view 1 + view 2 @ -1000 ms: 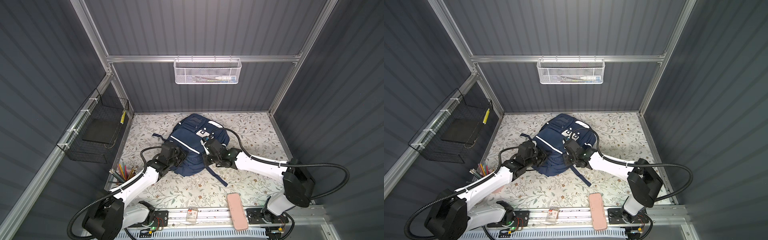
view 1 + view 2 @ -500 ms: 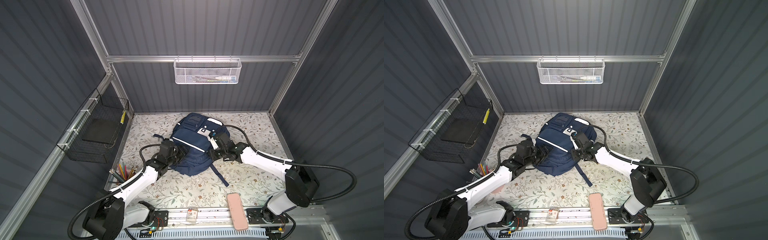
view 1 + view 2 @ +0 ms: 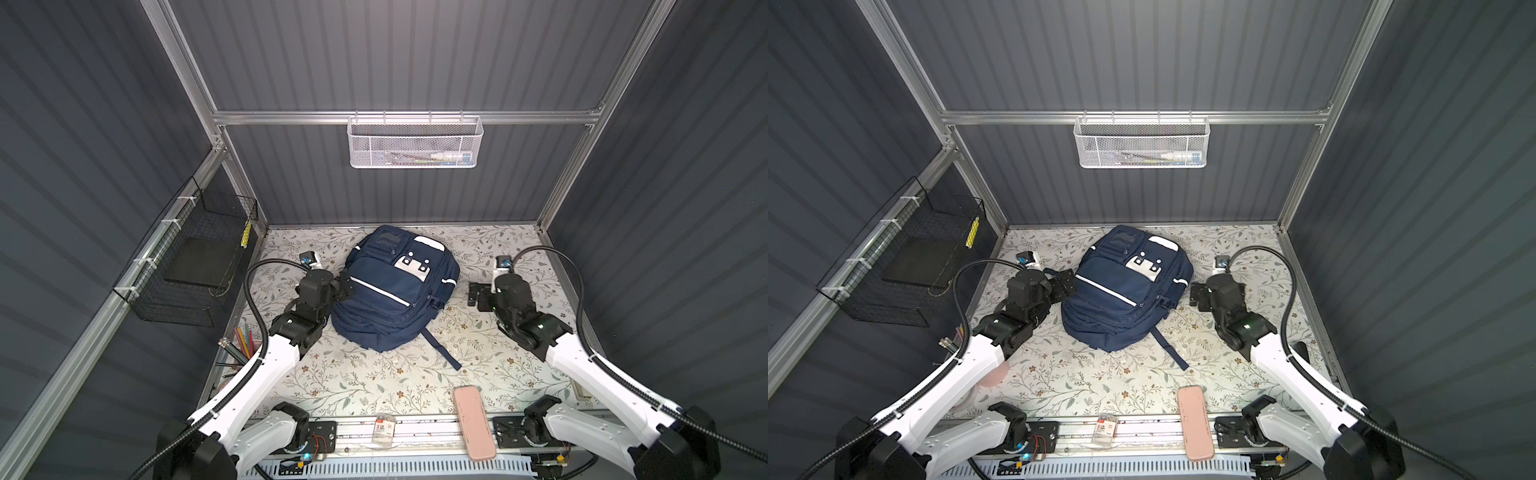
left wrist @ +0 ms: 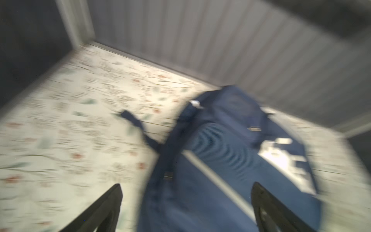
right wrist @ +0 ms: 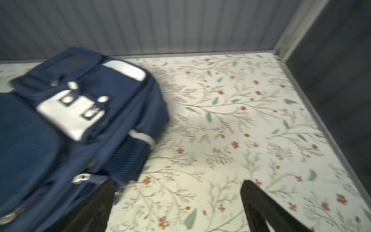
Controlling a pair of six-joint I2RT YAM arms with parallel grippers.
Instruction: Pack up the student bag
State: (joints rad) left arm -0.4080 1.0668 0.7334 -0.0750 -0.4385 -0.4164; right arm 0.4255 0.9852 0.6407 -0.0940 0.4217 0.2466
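The student bag (image 3: 395,291) (image 3: 1125,291), navy with white stripes and a white front patch, lies front up in the middle of the floral mat. My left gripper (image 3: 345,286) (image 3: 1065,284) is open right at the bag's left side. In the blurred left wrist view the bag (image 4: 220,160) fills the space ahead of the wide-open left gripper (image 4: 186,184). My right gripper (image 3: 473,293) (image 3: 1196,295) stands open over bare mat, a short way right of the bag. In the right wrist view the bag (image 5: 70,120) lies beside the right gripper (image 5: 178,181), which holds nothing.
A pink pencil case (image 3: 473,422) and a small packet (image 3: 382,430) lie on the front rail. A cup of pencils (image 3: 243,345) stands at the mat's left edge. A white mesh basket (image 3: 415,143) hangs on the back wall, a black wire basket (image 3: 195,266) on the left wall.
Both grippers have opened and let go of the bag. The right arm has drawn back to the right, off the bag; the left has eased back to its left edge.
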